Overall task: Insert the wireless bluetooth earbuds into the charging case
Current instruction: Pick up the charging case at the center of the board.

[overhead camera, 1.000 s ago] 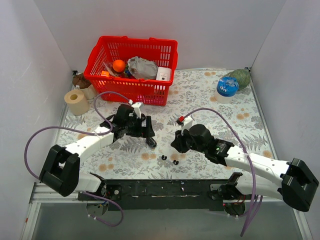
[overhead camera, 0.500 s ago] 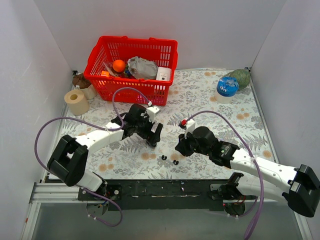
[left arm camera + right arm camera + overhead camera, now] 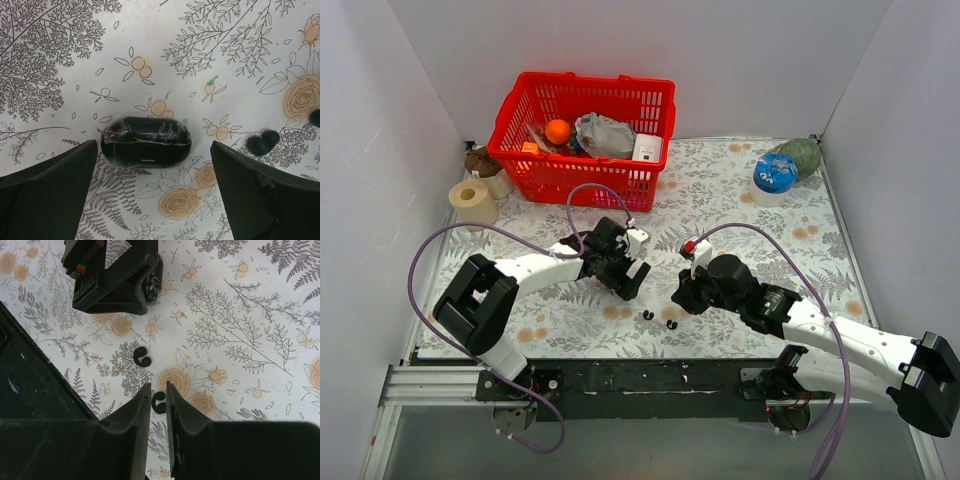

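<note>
The black oval charging case (image 3: pixel 146 141) lies on the flowered cloth, closed as far as I can see. My left gripper (image 3: pixel 153 150) hangs over it, wide open, with one finger on each side of the case and touching nothing. Two tiny black earbuds (image 3: pixel 648 315) (image 3: pixel 671 325) lie on the cloth to the right of the case. My right gripper (image 3: pixel 159 390) hovers over one earbud (image 3: pixel 159 402), which shows through the narrow gap between its fingertips and still rests on the cloth. The other earbud (image 3: pixel 141 356) lies just beyond, towards the left gripper (image 3: pixel 112 275).
A red basket (image 3: pixel 520 150) filled with odds and ends stands at the back left. A paper roll (image 3: pixel 473 203) and a brown item (image 3: pixel 483 160) sit beside it. A blue and white container (image 3: pixel 775 175) and a green object (image 3: pixel 804 155) are at the back right.
My left gripper has swung right and towards the near edge until it hangs over the charging case. My right gripper has shifted slightly towards the earbuds. The earbuds have not moved.
</note>
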{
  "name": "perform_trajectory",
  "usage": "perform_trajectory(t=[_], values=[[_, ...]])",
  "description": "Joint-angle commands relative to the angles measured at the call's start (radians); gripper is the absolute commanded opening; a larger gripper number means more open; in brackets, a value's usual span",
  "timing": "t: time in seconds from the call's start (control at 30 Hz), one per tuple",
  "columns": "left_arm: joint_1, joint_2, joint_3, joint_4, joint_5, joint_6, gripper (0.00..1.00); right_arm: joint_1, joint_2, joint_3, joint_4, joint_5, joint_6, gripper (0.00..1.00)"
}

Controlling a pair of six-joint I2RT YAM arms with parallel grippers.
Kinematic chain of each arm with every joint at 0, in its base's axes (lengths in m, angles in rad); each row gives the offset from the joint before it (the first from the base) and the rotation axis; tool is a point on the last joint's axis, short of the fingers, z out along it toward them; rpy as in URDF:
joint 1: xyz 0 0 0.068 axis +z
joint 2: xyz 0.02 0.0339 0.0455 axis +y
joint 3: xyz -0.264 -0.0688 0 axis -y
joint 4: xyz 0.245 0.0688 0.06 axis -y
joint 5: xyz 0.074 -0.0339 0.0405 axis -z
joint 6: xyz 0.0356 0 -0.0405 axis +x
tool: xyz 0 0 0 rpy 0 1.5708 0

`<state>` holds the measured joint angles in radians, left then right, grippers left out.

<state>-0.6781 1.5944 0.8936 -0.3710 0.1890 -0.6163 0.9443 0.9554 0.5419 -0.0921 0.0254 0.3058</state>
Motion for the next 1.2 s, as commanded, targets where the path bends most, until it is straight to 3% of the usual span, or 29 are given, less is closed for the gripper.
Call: perform_trajectory(t=[0.0, 0.17, 0.6, 1.17], values=[[-0.021, -0.013, -0.004, 0.0, -0.04, -0.01, 0.98, 0.001, -0.006, -0.008, 0.019, -0.002, -0.01, 0.26], [-0.035, -0.004, -0.013, 0.02, -0.077, -0.005, 0.98, 0.002, -0.018, -0.022, 0.02, 0.008, -0.002, 0.26], [-0.075, 0.036, -0.036, 0.023, -0.226, 0.01, 0.86, 0.004, -0.04, -0.043, 0.015, 0.028, -0.002, 0.26], [-0.075, 0.01, -0.028, 0.007, -0.195, -0.005, 0.41, 0.002, -0.084, -0.027, -0.009, 0.039, 0.015, 0.26]])
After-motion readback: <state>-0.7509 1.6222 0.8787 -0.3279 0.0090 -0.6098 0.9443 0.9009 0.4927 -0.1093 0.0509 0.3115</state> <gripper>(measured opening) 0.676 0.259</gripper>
